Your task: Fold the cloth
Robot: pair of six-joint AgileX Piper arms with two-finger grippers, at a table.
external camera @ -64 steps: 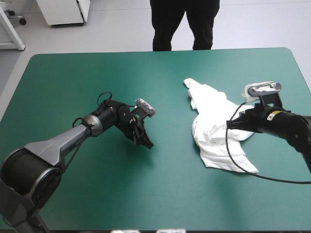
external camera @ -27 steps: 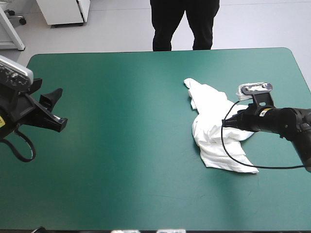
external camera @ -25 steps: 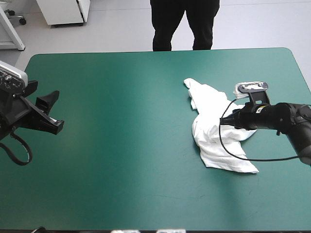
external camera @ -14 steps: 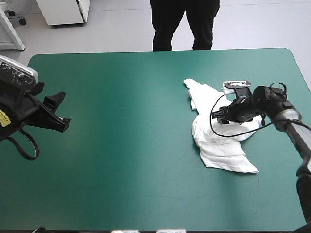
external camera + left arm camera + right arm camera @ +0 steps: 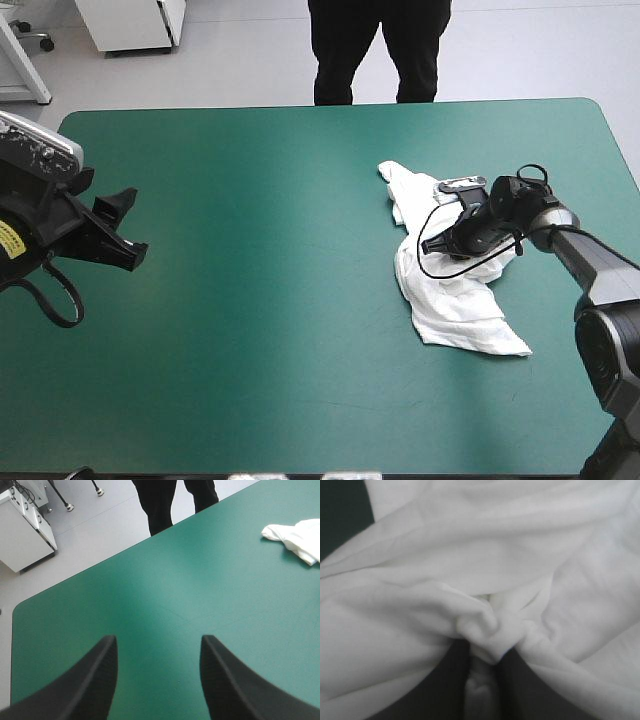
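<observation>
T-shirt (image 5: 455,300) lies crumpled on the right half of the worktop (image 5: 250,330); light, limp cloth, likely to sag and drag, so better taken at a hem or shoulder than mid-heap. Near the heap's middle the right pincer (image 5: 482,655) is clamped on a bunched fold; the left pincer (image 5: 157,640) stands apart, raised near the left edge. Sleeves, collar and hems are indistinguishable among the folds, so which part is gripped cannot be told.

Teal-green table (image 5: 250,300); crumpled white T-shirt (image 5: 460,310) right of centre.
</observation>
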